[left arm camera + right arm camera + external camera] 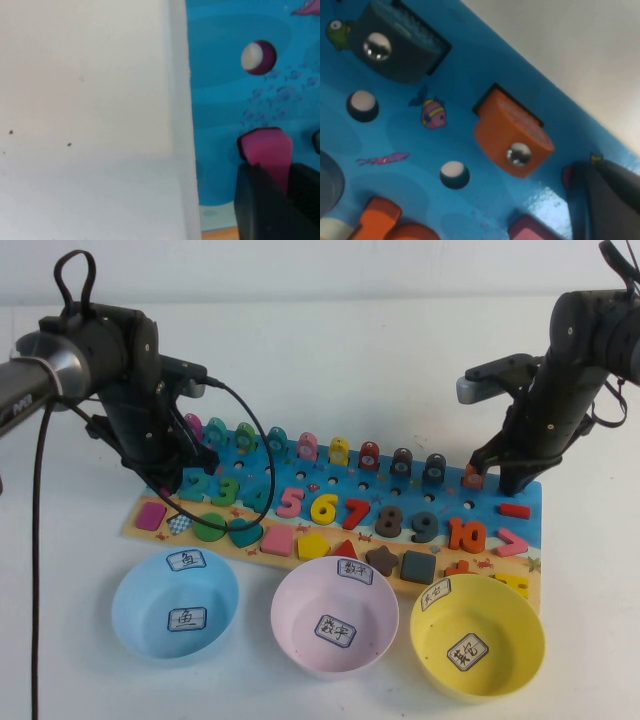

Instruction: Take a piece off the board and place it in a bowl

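Left claw (pixel 280 190) gripping piece (pixel 266 150) (magenta) on board (pixel 225 100), right claw (pixel 495 478) hovering

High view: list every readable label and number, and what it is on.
"鱼": both labels, light blue bowl.
"数字": both labels, pink bowl.
Yellow bowl's labels: unclear.
"2" to "10": digits on the board.
Left gripper grips the piece at the board's left end; right gripper above its right end.

Left gripper (pixel 280 195) hangs low at the far left, fingers pinched narrowly; right gripper (pixel 492 478) hangs low at the far right.
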